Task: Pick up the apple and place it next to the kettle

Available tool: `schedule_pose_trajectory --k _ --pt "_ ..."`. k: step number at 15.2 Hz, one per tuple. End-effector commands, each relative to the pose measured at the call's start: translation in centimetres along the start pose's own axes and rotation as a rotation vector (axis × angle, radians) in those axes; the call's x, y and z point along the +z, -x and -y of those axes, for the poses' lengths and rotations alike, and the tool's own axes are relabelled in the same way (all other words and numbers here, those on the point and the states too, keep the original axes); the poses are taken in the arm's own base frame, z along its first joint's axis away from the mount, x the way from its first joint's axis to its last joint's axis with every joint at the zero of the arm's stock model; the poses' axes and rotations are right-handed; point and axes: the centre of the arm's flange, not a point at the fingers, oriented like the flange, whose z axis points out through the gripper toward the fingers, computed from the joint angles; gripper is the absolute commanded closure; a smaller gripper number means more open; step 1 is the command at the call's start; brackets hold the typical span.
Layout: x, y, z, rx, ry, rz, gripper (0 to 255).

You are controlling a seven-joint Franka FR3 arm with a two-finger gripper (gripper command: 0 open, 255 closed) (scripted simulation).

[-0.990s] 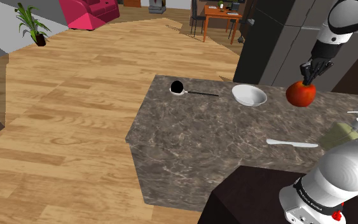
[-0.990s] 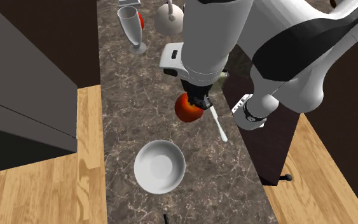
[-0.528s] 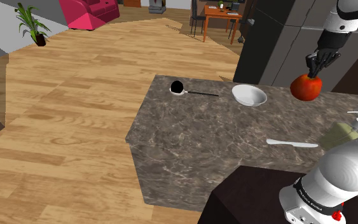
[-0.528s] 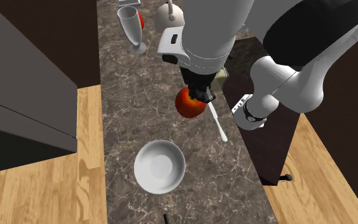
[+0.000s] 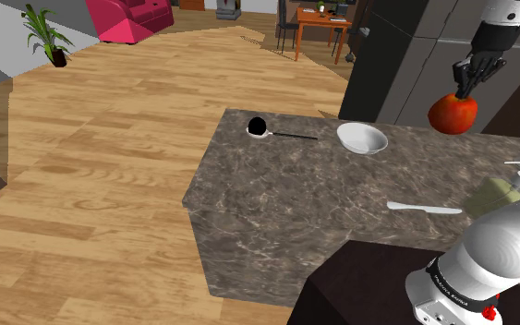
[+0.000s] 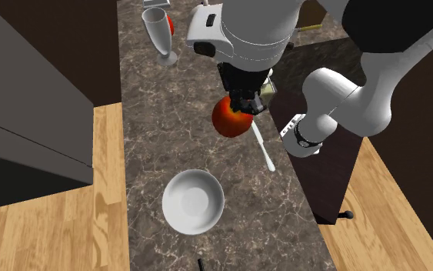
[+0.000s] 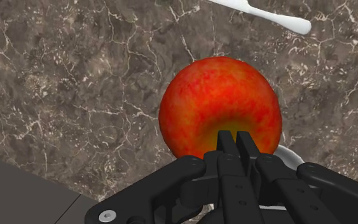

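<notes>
apple [image 5: 453,114], red, hangs in the air over the counter [image 5: 295,203], to the shoulder view's right of the bowl [image 5: 362,138], with the claw [image 5: 468,85] clenched on its top. the white bowl shows only its own plain inside. a white knife [image 5: 424,208] lies nearer the stand than the bowl. since half a second ago the apple has moved higher and farther from the bowl.

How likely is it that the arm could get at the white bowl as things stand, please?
Probably yes for reaching the white bowl, though not grasping it: the tool is shut on the red apple, above the counter. Nothing covers the bowl.
</notes>
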Motion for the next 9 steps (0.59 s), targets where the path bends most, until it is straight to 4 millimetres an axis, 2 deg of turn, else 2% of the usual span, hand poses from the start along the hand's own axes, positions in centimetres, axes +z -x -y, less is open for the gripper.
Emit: schedule_pose_trajectory --k 1,6,9 --pt "-1.1 0.0 -0.2 0.000 0.000 0.000 255" --pt "-3.5 0.1 -0.4 0.000 0.000 0.000 255" --pt "-3.2 2.4 -3.7 0.000 0.000 0.000 255"
